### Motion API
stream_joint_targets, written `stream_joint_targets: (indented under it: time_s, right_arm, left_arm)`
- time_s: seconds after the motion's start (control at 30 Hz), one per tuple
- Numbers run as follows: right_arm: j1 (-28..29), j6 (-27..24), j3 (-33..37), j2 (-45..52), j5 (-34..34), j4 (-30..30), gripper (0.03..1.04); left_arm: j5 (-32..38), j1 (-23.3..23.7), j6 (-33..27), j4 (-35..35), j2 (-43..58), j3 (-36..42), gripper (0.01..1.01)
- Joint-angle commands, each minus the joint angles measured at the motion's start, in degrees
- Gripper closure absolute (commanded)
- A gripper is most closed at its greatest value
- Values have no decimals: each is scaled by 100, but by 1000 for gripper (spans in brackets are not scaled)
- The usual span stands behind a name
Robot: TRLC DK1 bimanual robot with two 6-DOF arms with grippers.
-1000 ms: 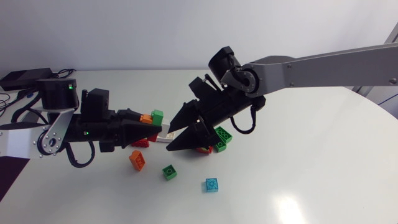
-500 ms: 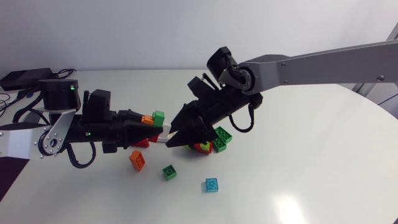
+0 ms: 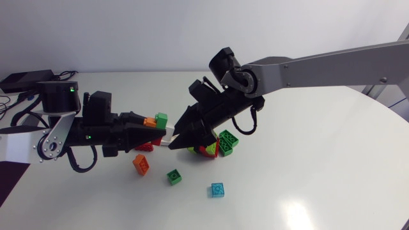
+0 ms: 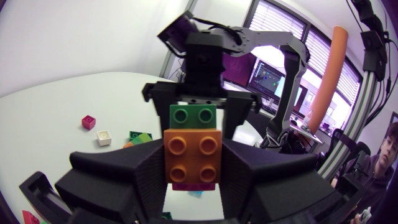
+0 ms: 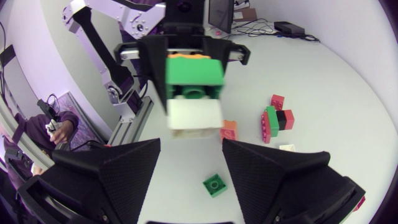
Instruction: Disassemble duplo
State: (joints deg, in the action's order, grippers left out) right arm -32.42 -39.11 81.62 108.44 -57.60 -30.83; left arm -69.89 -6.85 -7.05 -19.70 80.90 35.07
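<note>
Worktop: a white round worktop (image 3: pixel 307 166) carries both arms and a scatter of bricks.
Right arm: the right arm (image 3: pixel 319 64) comes in from the side and reaches past the middle. Its jaws are spread wide and grasp nothing, with one finger on either side of the stack's free end and not touching it.
Left arm: the left arm (image 3: pixel 57 134) sits well above the worktop. Its jaws are clenched on the duplo stack (image 4: pixel 193 149), holding it off the worktop and pointed at the right arm.
Stack: the orange brick (image 4: pixel 192 155) sits between the left fingers, the green brick (image 4: pixel 193 115) is ahead of it, and the white brick (image 5: pixel 194 114) is joined to the green one at the end nearest the right jaws.
Clump: a green and red clump (image 3: pixel 225 142) lies just beside and partly under the right jaws.
Loose bricks: an orange single (image 3: pixel 141 164), a green single (image 3: pixel 174 176) and a cyan single (image 3: pixel 218 190) lie apart near the front, and a pink brick (image 4: pixel 88 121) lies further off.
Progress: probably midway. Several bricks are already singles, but the held stack is joined in at least three parts and the clump looks unseparated. The white brick seems the next to pull.
Hidden: the right jaws cover part of the clump, so its brick count is unclear. A pink sliver shows under the orange brick, and I cannot tell whether it belongs to the stack.
</note>
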Motion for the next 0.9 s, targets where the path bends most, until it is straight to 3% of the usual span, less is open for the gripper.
stream_joint_targets:
  time_s: [0.0, 0.27, 0.47, 0.57, 0.87]
  right_arm:
    - [-1, 106, 73, 274, 118, 51, 338]
    - [8, 44, 64, 247, 100, 24, 338]
    - [8, -483, -59, 1, -260, -327, 320]
    - [-1, -756, -41, -60, -278, -565, 211]
    - [105, -782, -24, -122, -752, -626, 152]
  left_arm:
    - [-209, -62, -42, -51, -233, -97, 730]
    - [-201, -123, -60, -51, -224, -114, 728]
    - [-192, -71, -60, -51, -207, -88, 726]
    - [-201, -62, -60, -51, -198, -79, 726]
    - [-192, -229, -60, -33, -57, -62, 726]
